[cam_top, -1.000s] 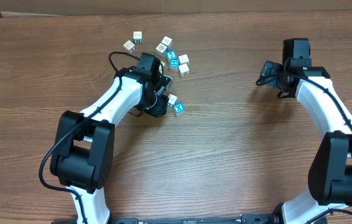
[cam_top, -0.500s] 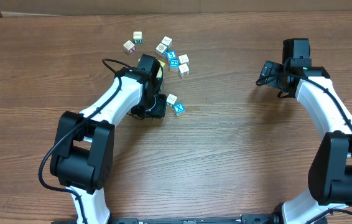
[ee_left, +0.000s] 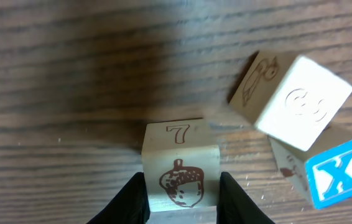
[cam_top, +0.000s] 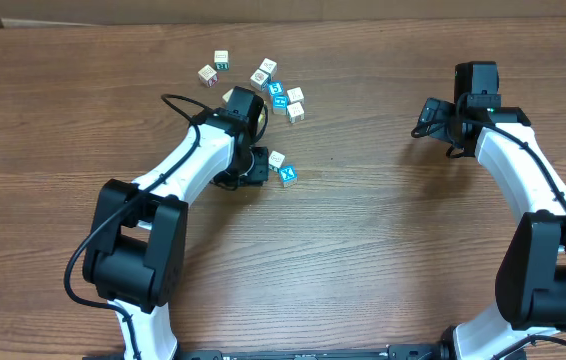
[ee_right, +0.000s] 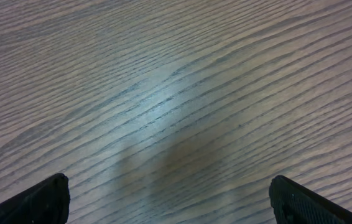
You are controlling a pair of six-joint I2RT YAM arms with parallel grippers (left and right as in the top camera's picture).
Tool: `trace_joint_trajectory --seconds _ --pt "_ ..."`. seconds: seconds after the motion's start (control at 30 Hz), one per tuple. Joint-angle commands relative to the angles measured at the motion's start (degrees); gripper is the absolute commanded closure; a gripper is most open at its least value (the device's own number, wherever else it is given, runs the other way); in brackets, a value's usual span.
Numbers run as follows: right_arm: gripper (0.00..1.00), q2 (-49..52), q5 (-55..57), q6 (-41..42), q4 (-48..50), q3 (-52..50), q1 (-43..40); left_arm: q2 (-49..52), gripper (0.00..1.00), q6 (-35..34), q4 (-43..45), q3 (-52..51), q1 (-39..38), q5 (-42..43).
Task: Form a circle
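While left jaws clamp acorn cube (ee_left: 180, 171) | right jaws wide

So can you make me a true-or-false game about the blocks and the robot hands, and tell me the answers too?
1. The left gripper has the acorn block, the one with a 7 on it, between its fingers. True.
2. The right gripper is holding a blue block. False: it is open, with only bare table below it.
3. The X block, blue with a white X, sits right by a white block. True.
4. All the blocks are stacked in one tall tower. False: they lie scattered on the table.
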Motion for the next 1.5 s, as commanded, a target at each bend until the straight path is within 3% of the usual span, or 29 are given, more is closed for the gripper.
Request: trace_joint_trajectory --seconds 0.0,0.53,0.8,1.47 --pt "0.00 -0.7 0.4 0.0 0.3 0.5 -0.2 0.0 0.73 1.6 0.9 -0.4 -1.5 -1.7" --pt "0.00 -0.7 0.4 0.0 0.3 0.5 -0.2 0.0 0.71 1.7 0.7 -0.4 -3.0 -5.8" --pt "0.00 -0.7 0.4 0.0 0.3 0.5 -0.2 0.0 0.64 1.8 0.7 -0.4 -3.1 -6.3" --pt "0.00 -0.7 0.4 0.0 0.3 0.5 -0.2 0.0 0.72 3.3 1.4 -0.4 -3.2 -3.1"
